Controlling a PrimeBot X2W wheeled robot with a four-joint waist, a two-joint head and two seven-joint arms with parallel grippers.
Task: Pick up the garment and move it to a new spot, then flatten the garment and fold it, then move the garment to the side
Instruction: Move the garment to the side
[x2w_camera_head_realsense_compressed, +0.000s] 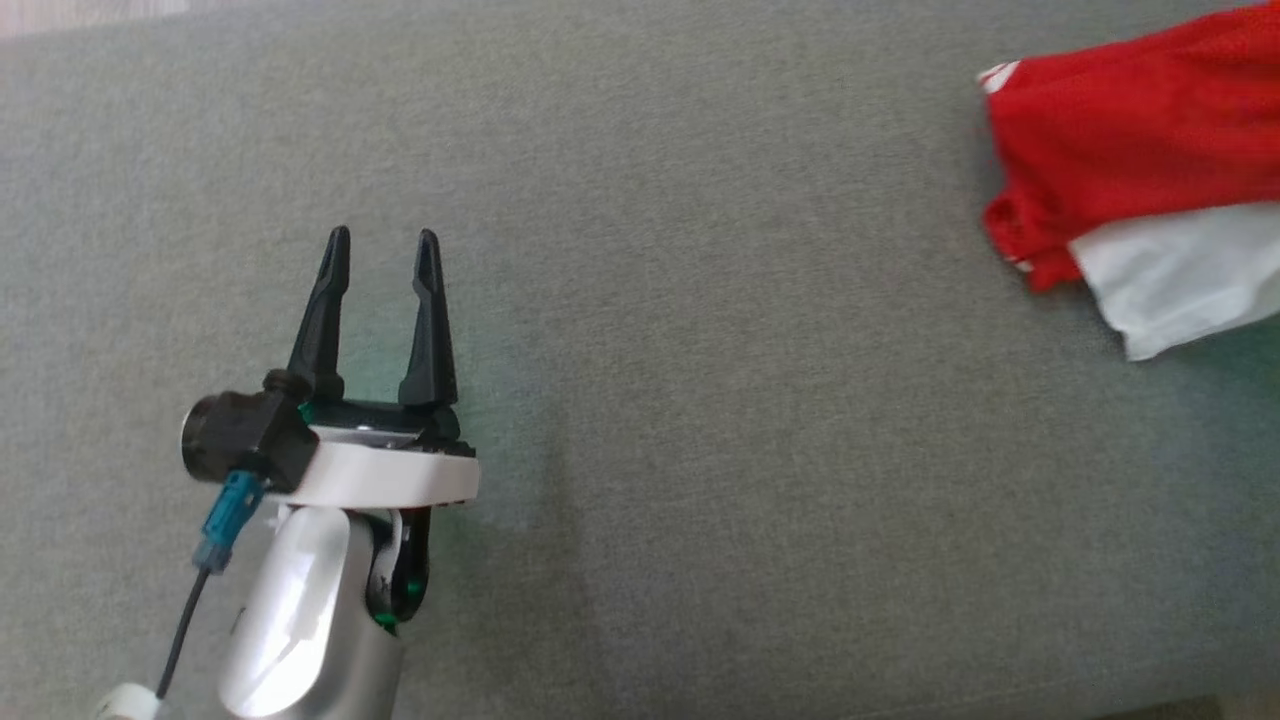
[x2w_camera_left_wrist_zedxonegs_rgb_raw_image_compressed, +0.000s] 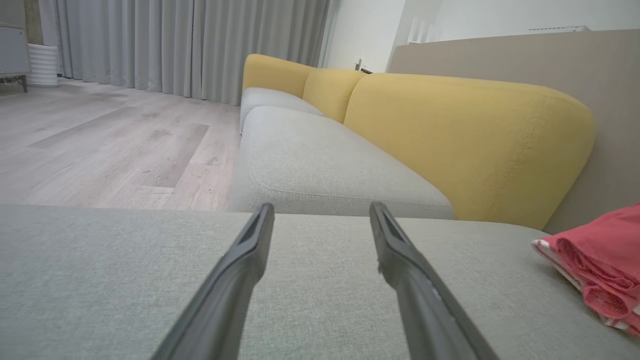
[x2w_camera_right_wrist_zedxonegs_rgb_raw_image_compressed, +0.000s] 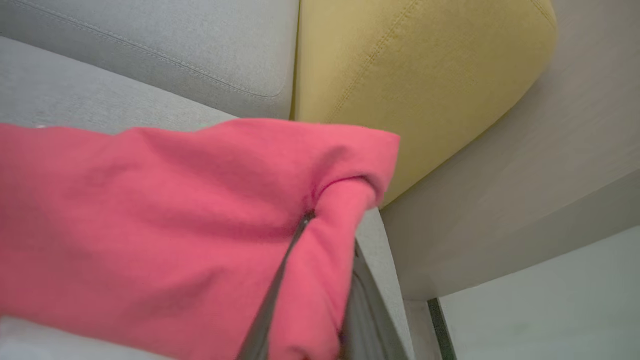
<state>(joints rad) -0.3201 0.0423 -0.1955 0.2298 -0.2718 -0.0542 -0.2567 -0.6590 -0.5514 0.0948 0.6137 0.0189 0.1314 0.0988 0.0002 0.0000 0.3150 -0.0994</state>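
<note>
**Red-and-white mesh garment (x2w_camera_head_realsense_compressed: 1120, 130), apparently folded, held for the move aside**
It lies at two o'clock on the grey fabric cushion (x2w_camera_head_realsense_compressed: 700, 450), near the edge. The right gripper (x2w_camera_right_wrist_zedxonegs_rgb_raw_image_compressed: 330, 235) is clamped on a red fold. The left gripper (x2w_camera_head_realsense_compressed: 385, 245), at eight o'clock, has its jaws apart and holds nothing. Best to drag low and slowly, so the layers keep together.

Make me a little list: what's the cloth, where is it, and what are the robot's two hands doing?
Cloth: red and white garment, bunched in folds
Where: far right of the grey cushion
Left gripper: open, empty, over bare cushion, apart from the garment
Right gripper: shut on the garment, red cloth bunched round its fingers
Behind: yellow backrest, wooden floor
</note>
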